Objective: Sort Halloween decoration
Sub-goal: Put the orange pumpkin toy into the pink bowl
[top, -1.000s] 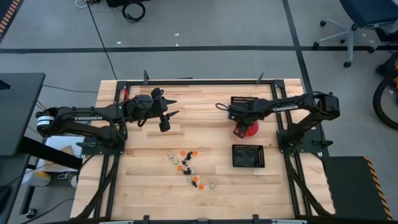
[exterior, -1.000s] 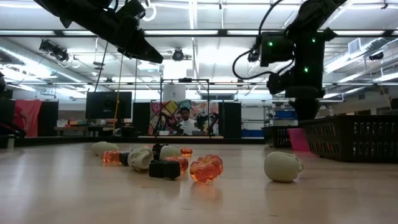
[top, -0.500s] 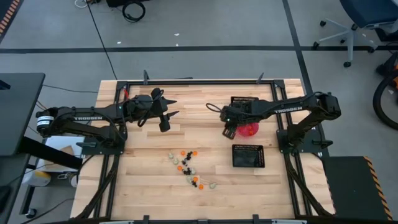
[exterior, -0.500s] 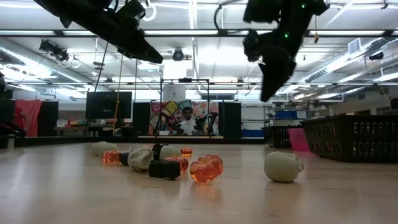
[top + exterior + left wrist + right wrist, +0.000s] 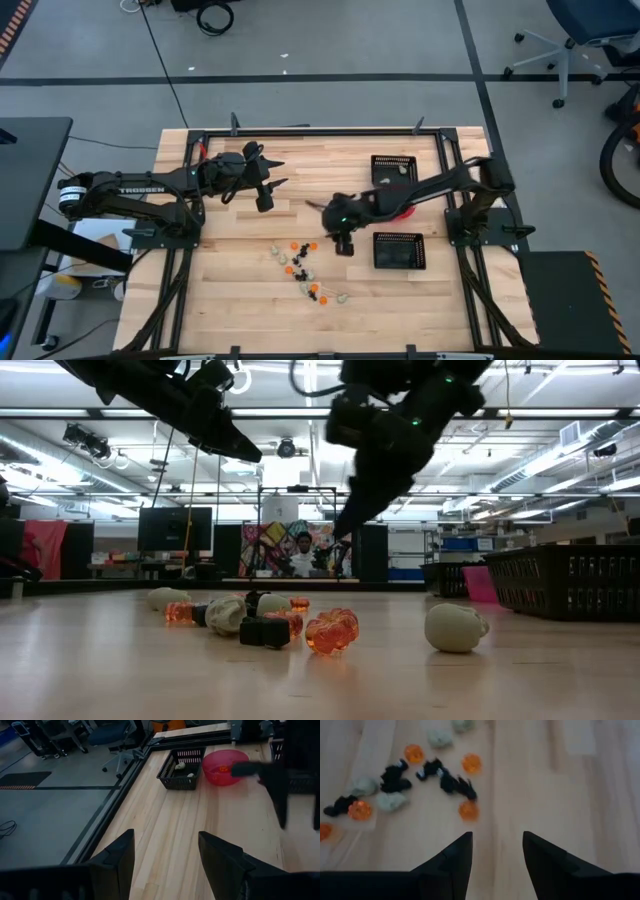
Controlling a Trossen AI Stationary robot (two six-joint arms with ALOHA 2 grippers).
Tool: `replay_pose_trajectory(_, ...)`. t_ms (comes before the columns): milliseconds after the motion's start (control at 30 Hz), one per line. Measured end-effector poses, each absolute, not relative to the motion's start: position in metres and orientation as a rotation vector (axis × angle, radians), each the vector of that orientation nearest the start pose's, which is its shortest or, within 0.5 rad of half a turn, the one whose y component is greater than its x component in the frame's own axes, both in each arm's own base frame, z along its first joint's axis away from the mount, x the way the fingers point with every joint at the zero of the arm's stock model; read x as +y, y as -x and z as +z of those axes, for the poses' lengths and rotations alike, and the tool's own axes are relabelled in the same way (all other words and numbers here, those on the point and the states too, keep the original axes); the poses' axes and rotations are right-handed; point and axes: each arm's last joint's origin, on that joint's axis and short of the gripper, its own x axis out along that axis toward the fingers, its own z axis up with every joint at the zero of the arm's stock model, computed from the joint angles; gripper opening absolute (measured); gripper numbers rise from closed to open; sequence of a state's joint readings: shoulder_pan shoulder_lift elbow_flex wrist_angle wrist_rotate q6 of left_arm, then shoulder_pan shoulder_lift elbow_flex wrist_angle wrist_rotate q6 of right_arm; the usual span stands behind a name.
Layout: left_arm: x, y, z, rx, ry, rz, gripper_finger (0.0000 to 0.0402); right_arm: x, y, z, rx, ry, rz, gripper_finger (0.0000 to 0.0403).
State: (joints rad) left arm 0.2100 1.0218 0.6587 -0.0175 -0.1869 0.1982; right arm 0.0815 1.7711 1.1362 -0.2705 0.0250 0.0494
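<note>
Right wrist view: trinkets (image 5: 440, 780) lie beyond open jaws.

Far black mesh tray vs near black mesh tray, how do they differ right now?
The far black mesh tray sits beside the round pink-red bowl and holds a few pale cream trinkets. The near black mesh tray lies closer to the scattered trinkets; its contents can't be made out. Both are square and dark.
</note>
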Motion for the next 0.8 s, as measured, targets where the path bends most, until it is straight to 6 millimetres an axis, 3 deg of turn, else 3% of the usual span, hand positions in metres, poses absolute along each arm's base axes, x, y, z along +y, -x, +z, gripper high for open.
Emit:
replay_pose_trajectory(367, 0.052, -0.216, 0.262, 0.422, -0.188, 0.353, 0.0192, 0.063, -0.412, 0.164, 0.934, 0.174, 0.165, 0.0177)
replay_pose_trajectory(533, 0.051, -0.216, 0.262, 0.422, -0.188, 0.353, 0.0192, 0.062, -0.415, 0.163, 0.922, 0.188, 0.155, 0.0177)
replay_pose_trajectory(800, 0.052, -0.216, 0.262, 0.421, -0.188, 0.353, 0.0192, 0.062, -0.421, 0.132, 0.973, 0.218, 0.149, 0.0177)
